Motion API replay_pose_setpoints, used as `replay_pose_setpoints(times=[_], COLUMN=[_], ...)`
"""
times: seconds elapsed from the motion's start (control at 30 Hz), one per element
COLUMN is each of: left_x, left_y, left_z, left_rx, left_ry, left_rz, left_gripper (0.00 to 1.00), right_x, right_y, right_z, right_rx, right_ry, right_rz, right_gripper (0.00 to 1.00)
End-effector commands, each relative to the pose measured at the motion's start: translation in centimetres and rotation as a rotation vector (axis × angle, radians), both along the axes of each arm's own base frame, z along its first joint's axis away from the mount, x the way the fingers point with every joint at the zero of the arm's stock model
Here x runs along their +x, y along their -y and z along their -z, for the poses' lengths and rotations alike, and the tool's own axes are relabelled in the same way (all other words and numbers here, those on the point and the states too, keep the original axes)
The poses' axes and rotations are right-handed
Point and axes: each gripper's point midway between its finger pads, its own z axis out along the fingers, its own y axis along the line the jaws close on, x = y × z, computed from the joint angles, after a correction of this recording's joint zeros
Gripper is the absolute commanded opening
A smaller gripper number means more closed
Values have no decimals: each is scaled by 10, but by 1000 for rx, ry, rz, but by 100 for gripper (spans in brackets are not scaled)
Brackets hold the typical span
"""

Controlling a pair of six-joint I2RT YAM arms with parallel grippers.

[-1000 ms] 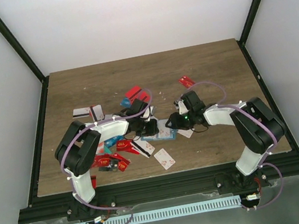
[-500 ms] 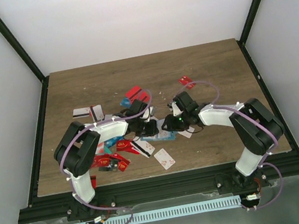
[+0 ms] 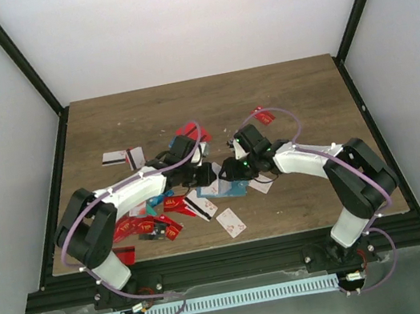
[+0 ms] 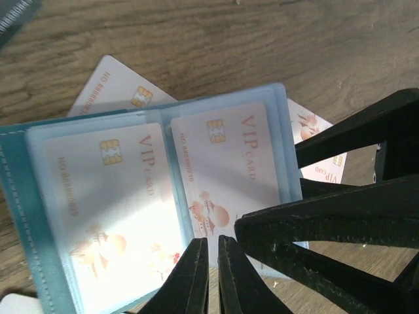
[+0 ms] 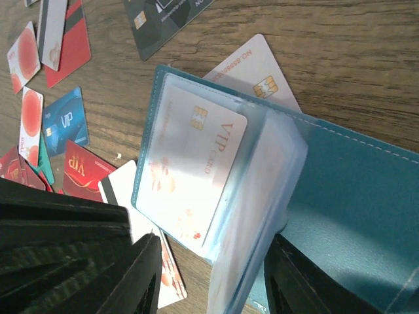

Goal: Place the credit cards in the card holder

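Evidently the work is at the opening-up stage: the card holder (image 3: 234,189) lies spread on the wooden table (image 3: 288,94) between the two arms, cover down, so that its clear pockets face up. Two white VIP cards (image 4: 226,163) already sit side by side in those pockets. Most of the credit cards (image 3: 157,227) lie scattered to the left of it, and one loose white card (image 5: 258,69) is partly tucked under the holder's far edge. The left gripper (image 4: 213,243) has its jaws drawn to a thin slit above the near edge of the pockets. It is lifting away above the holder, though I cannot tell whether plastic is actually caught in the slit. The right gripper (image 5: 215,241) stands wide, its fingers straddling a clear leaf (image 5: 262,176) that bows up off the teal cover (image 5: 353,183), probably to turn that leaf and reach an unfilled pocket. Thin, springy plastic like this will likely flop back once let go, so the next card wants feeding in while the leaf is propped.
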Motion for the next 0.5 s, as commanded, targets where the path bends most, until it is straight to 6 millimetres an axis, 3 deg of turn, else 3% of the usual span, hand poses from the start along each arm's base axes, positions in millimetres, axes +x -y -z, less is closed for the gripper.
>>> replay_pose_setpoints(times=[0.0, 0.3, 0.47], left_x=[-4, -7, -9], left_y=[-16, -22, -29], left_z=[7, -4, -4], left_rx=[43, 12, 15], left_ry=[-3, 25, 27], left_rz=[-20, -22, -32], left_gripper=[8, 8, 8], right_x=[5, 1, 2], right_y=[1, -11, -15], right_z=[-13, -33, -31], right_rx=[-27, 60, 66], right_ry=[32, 56, 49], right_rz=[25, -5, -11], right_gripper=[45, 40, 40])
